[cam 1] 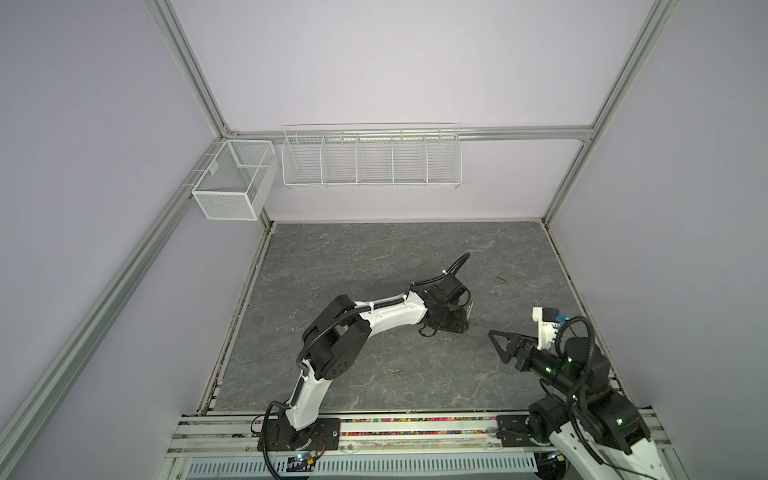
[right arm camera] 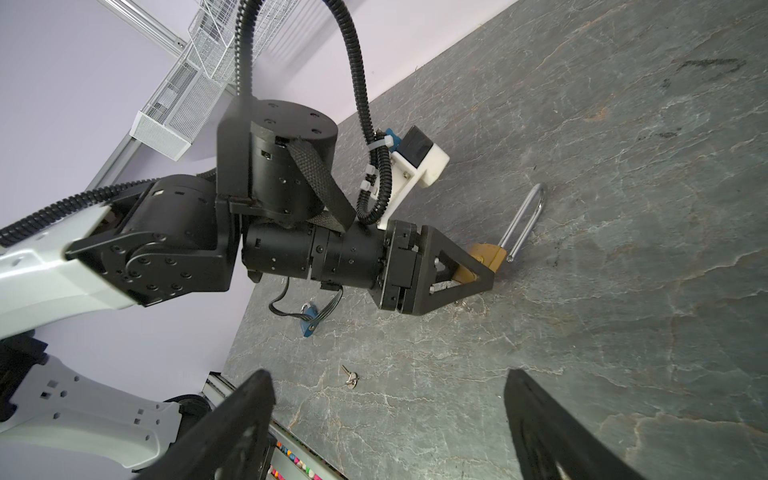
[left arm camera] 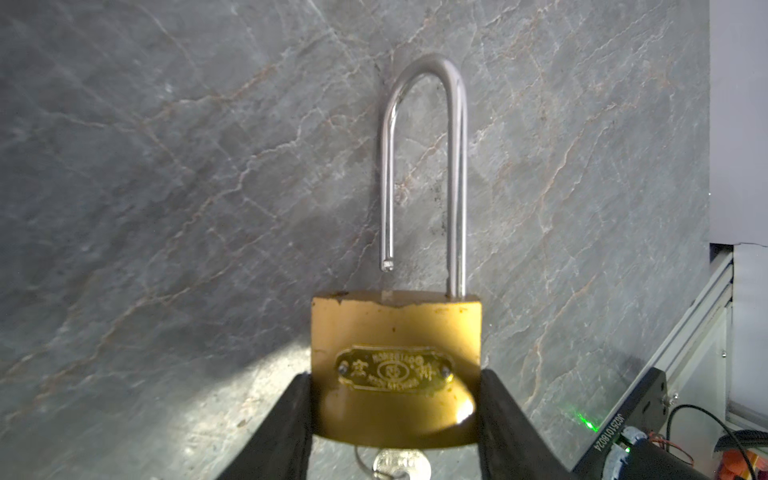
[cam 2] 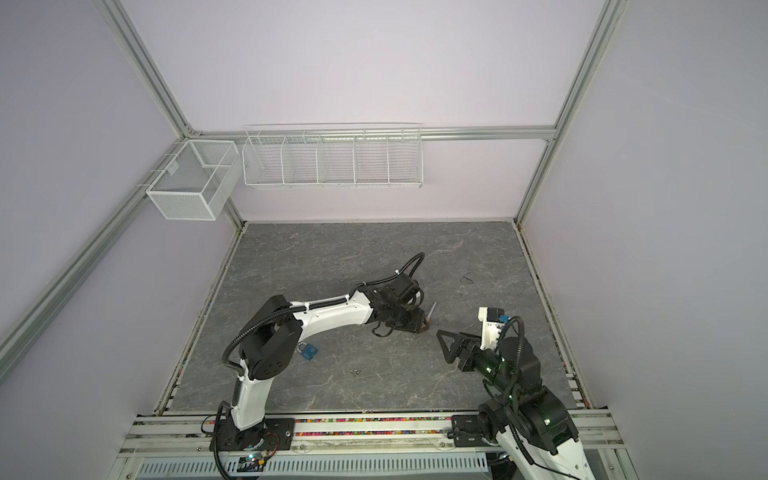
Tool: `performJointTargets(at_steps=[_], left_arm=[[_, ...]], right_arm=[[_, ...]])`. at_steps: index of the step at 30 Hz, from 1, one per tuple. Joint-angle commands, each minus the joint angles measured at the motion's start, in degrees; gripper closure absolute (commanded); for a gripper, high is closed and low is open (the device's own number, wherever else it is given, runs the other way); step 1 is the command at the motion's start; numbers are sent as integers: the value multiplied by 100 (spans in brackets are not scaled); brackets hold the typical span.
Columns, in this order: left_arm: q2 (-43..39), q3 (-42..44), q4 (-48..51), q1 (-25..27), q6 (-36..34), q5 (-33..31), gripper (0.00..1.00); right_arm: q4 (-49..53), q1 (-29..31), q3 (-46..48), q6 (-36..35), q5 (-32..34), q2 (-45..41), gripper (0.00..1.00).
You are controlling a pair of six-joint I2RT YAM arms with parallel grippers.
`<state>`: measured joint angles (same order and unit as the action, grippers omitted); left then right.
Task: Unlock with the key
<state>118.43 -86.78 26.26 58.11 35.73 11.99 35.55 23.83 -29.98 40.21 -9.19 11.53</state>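
In both top views the left gripper [cam 2: 417, 326] hides nearly all of the brass padlock [cam 2: 428, 322], mid-table. Left wrist: fingers [left arm camera: 286, 415] clamped on its body, shackle [left arm camera: 424, 166] free leg out, key [left arm camera: 401, 465] beneath cut off at the edge. Right wrist: right gripper [right arm camera: 388, 372] spread wide, empty, short of the padlock.
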Motion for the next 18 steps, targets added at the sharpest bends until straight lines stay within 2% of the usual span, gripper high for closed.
performJointTargets(at_steps=[1, 12, 18], left_arm=[[-26, -152, -9, -41, -79, -128, 100], [227, -243, 710, -181, -314, -911, 100], [-324, -129, 348, -156, -224, -435, 100]], right_arm=[[-54, 31, 27, 47, 40, 34, 11], [-107, 31, 18, 31, 74, 92, 11], [-171, 30, 52, 31, 105, 126, 11]])
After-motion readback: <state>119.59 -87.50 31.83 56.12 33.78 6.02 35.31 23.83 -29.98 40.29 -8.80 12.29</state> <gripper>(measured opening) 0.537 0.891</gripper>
